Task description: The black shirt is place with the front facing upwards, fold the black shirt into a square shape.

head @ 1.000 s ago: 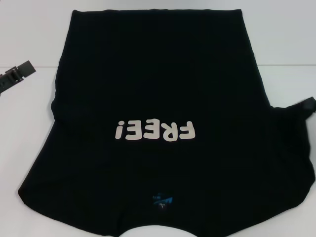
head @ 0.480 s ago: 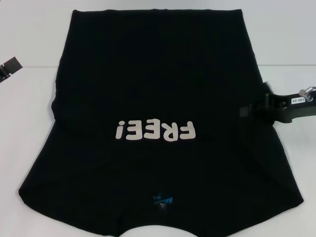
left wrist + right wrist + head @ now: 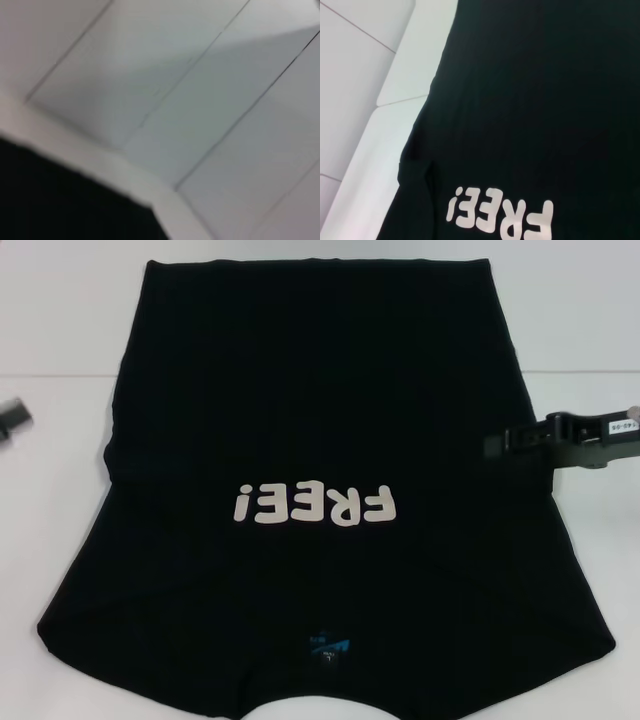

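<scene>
Black shirt (image 3: 320, 490) lies flat on the white table (image 3: 60, 540), front up; right gripper (image 3: 500, 443) hovers over its right edge, left gripper (image 3: 12, 420) at the table's left, left fingers open, right fingers partly open. Left wrist view: shirt corner. Right wrist view: cream lettering (image 3: 500, 219).

The black shirt (image 3: 320, 420) is lying spread on the table (image 3: 60, 310), collar at the near edge. The right gripper (image 3: 500, 443) is hanging over its right edge; the left gripper (image 3: 12, 420) is sitting far left.
</scene>
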{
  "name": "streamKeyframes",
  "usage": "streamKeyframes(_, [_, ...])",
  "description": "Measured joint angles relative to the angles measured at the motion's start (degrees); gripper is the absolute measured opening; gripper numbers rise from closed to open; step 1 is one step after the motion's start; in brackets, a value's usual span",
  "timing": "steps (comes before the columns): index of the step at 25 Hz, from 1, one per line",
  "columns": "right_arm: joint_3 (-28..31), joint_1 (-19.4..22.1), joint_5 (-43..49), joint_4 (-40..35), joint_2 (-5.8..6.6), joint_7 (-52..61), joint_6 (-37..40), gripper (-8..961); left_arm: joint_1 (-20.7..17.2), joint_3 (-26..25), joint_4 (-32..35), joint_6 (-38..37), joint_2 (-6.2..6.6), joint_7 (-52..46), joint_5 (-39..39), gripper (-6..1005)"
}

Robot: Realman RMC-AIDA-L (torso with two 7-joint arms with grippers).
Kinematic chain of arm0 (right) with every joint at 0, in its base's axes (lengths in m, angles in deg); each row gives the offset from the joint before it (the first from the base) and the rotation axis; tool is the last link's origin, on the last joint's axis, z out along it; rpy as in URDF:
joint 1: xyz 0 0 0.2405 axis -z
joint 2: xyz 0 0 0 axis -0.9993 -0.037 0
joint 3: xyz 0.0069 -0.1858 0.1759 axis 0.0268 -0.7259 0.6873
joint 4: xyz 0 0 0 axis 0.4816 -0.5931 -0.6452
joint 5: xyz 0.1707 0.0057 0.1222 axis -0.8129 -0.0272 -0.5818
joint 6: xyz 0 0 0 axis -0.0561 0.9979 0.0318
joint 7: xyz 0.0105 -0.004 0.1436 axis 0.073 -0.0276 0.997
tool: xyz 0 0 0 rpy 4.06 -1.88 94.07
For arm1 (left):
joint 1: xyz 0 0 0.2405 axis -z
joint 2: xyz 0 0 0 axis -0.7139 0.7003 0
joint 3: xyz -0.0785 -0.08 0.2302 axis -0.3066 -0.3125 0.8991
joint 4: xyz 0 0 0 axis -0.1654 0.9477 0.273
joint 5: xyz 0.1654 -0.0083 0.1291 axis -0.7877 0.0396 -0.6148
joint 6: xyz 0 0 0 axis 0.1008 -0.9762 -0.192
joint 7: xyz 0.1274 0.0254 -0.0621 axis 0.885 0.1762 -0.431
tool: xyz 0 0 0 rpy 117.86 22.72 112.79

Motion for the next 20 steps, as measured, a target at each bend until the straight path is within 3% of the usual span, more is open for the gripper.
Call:
streamKeyframes(1, [0.06, 0.0, -0.04, -0.56, 0.1, 0.58, 0.37, 401, -0.75, 1.93, 0.63, -1.16, 1.66, -7.35, -5.63, 950])
streamKeyframes(5, [0.23, -0.07, -0.09, -1.99, 0.26, 3.4, 0.84, 541, -1.4, 3.05, 1.23, -2.28, 2.97, -15.45, -13.36, 949])
streamKeyframes(13, [0.31, -0.47, 0.09, -2.1, 0.67, 4.84, 0.6, 874, -1.91, 3.23, 2.71, -2.53, 1.93, -21.53, -22.51, 948])
streamKeyframes(20, [0.23, -0.34, 0.16, -2.1, 0.68, 4.57, 0.87, 884, -1.2, 3.73, 2.56, -1.72, 0.76, -21.49, -24.47, 912])
